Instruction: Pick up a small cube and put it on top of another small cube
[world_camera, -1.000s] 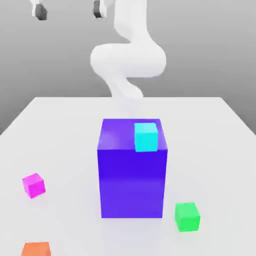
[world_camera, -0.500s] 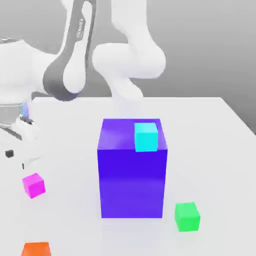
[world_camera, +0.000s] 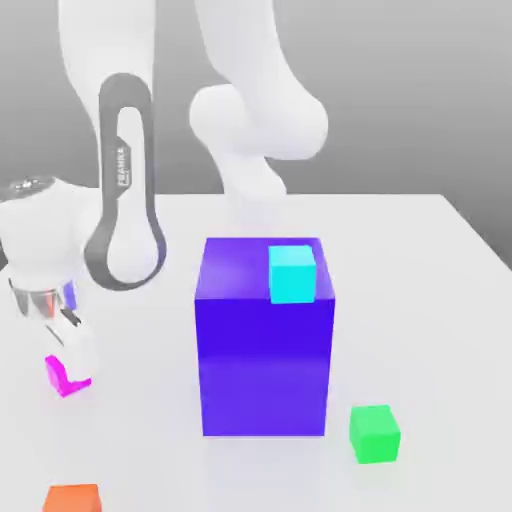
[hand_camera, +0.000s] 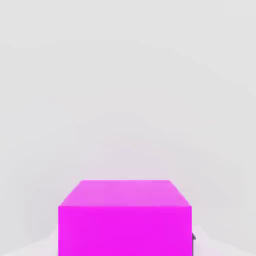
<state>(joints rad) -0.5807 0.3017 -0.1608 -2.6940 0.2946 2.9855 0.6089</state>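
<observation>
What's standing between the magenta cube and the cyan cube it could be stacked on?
The tall purple block: the cyan cube sits on its top, so the magenta cube, at table level, must be lifted above it.

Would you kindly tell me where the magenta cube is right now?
In the exterior view the magenta cube sits on the table at the left, under the pincer, above the orange cube.

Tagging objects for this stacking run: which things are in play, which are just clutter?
In play: magenta cube, with the gripper shut on it.
Possible stacking targets, undecided: cyan cube, green cube, orange cube.
Lying about: big blue block, table.
</observation>
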